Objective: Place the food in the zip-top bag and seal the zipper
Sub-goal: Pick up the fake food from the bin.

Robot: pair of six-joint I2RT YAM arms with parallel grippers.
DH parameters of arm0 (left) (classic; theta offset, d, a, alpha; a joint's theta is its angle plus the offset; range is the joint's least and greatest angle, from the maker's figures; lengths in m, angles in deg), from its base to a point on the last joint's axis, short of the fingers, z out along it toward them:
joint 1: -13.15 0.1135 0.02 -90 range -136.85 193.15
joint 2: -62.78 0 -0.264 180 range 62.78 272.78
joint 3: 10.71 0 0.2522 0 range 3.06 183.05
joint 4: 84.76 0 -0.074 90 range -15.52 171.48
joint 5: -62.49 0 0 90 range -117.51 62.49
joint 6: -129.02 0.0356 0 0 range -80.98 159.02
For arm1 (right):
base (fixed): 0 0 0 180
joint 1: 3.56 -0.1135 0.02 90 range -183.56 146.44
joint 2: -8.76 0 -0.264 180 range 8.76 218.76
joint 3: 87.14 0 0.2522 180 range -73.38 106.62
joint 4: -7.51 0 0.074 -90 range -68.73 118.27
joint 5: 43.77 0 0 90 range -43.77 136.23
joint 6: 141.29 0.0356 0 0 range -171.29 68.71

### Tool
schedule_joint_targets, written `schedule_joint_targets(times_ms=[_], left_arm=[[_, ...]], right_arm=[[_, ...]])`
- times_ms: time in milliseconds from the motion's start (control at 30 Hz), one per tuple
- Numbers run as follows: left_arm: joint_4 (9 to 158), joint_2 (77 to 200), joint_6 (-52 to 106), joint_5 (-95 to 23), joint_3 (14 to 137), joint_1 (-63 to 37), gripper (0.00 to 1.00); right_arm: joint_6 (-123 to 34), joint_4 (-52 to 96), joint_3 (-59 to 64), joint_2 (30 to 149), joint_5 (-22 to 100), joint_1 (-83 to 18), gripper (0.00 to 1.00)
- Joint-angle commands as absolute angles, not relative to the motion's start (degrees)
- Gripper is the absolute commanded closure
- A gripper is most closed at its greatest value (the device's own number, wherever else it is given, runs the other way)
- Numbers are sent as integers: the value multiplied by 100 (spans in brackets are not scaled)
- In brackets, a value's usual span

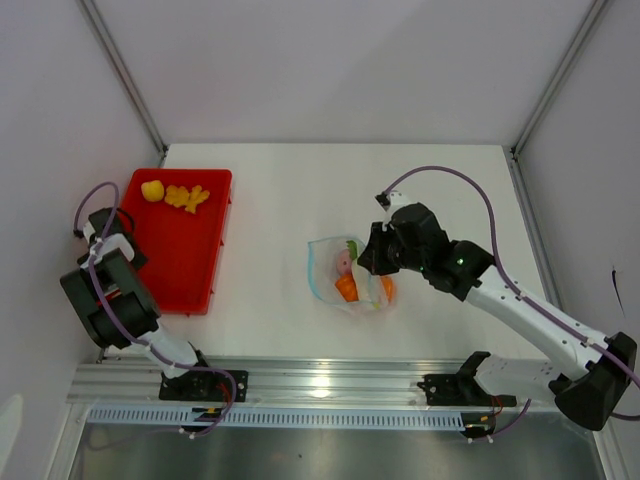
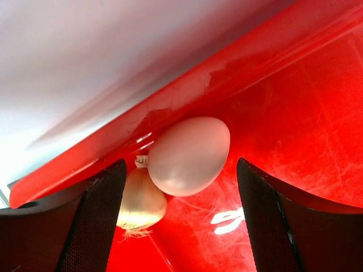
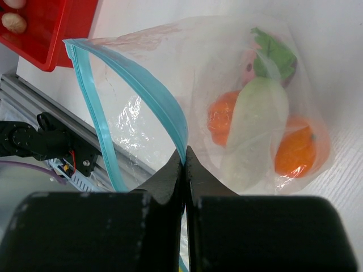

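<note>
**A:** What is showing from above?

**B:** The zip-top bag [image 1: 322, 265] is lying on the white table [image 1: 280, 190], a little right of centre. Orange, pink and green food [image 1: 347, 288] is showing through the plastic. The right gripper [image 1: 368, 262] is reaching over the bag's right side. The red tray [image 1: 190, 265] is sitting at the left, with two yellow pieces [image 1: 178, 196] lying at its far end. The left arm [image 1: 108, 300] is hanging over the tray's near left edge, hiding its own gripper.

**A:** And the left wrist camera?

**B:** The left gripper [image 2: 181, 170] is standing wide open inside the tray. A pale egg [image 2: 189, 156] is lying between its fingers, with a gap showing on either side. The egg is resting against the tray's wall. An onion is sitting just beside it, seemingly touching, and is partly hidden behind one finger.

**A:** What is the right wrist camera giving?

**B:** The right gripper is pinching tight on the zipper [image 3: 153, 96], holding one blue-teal strip of it. The other strip is running well apart from it, so the bag's mouth is gaping. Inside, two orange pieces [image 3: 295, 152] are lying beside a white piece [image 3: 258, 122]. A green leaf [image 3: 276, 55] and something pink are sitting behind them. A corner of the tray is showing at the upper left.
</note>
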State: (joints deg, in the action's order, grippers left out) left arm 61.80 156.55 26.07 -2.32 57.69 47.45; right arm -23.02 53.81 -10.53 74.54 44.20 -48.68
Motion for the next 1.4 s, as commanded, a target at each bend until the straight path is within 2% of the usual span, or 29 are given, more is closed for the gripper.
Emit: schedule_joint_targets(times_ms=[0,700,1033,1200,1300,1333,1367], left_arm=[[6557,15699,2733,-114,5825,4839,20],[6662,15937,2558,53,5746,4830,23],[6628,15928,2417,149,5798,4830,29],[6662,15850,2311,167,5746,4830,39],[6645,15788,2302,106,5763,4830,49],[6636,15744,2320,44,5772,4830,54],[6619,15726,2329,9,5790,4830,65]], right_arm=[[-2422,5291,-1080,7222,4420,-4821,100],[-2378,5230,-1132,7204,4368,-4742,100],[-2352,5186,-1185,7204,4341,-4742,100],[-2370,5186,-1203,7195,4377,-4733,100],[-2361,5159,-1203,7204,4324,-4724,100],[-2361,5159,-1203,7204,4315,-4724,100],[-2335,5142,-1203,7195,4315,-4724,100]])
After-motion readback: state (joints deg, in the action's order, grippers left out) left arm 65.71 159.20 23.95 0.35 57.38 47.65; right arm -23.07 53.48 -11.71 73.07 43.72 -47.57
